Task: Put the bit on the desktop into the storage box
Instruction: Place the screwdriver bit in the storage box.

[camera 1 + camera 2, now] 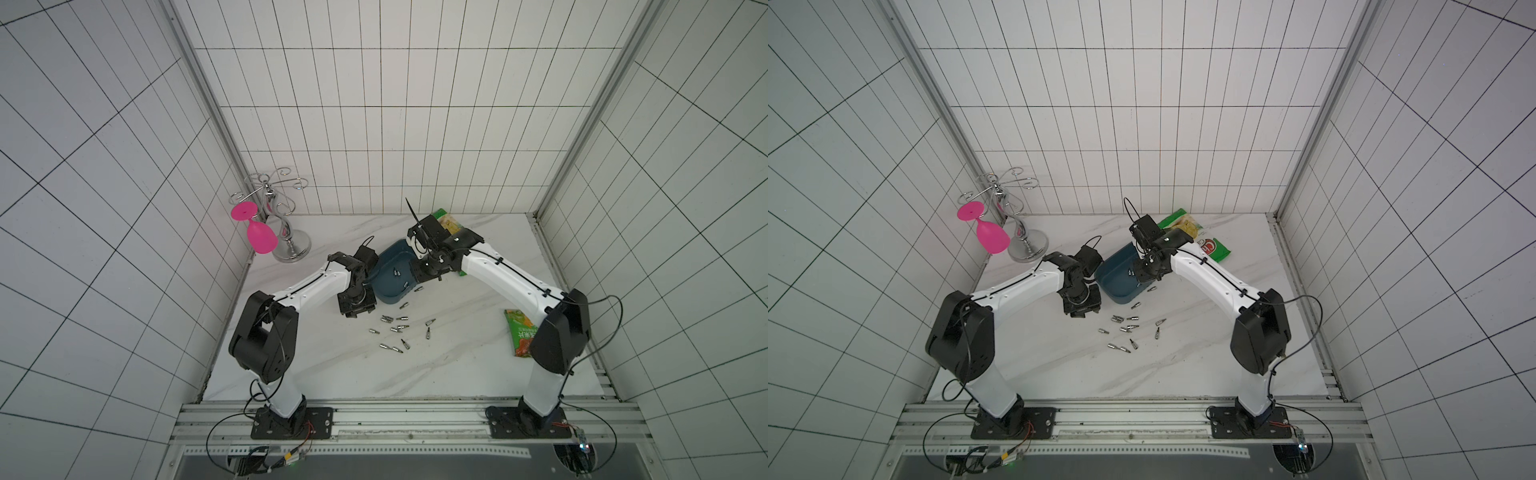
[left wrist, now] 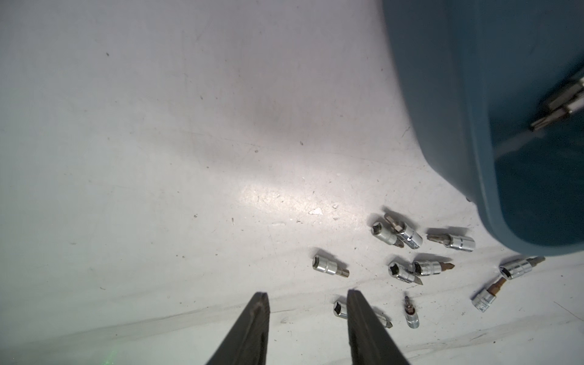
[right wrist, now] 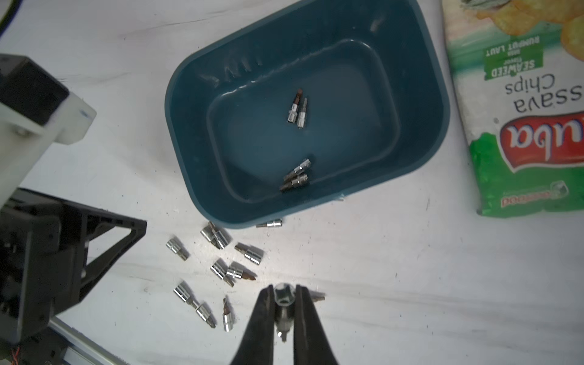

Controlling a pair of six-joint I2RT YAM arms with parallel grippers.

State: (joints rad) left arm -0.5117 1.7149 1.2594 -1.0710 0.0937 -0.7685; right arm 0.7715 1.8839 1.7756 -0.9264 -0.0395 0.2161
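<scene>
While the worktop [image 1: 332, 374] is lying beneath both pairs of jaws, the storage box [image 3: 189, 94] is sitting just ahead of the right jaws' tips, with four bits resting inside it. Loose bits [image 1: 395, 328] are lying scattered below and beside those tips. The right jaws are pinching one bit [image 3: 283, 311] by its shiny socket end. The left jaws are standing partly open and empty beside the box, with one bit [image 2: 339, 308] lying just outside one tip. The carry seems to be the step in hand. The right jaws should be moving forward well past the rim and releasing low, so the bit is not bouncing out.
</scene>
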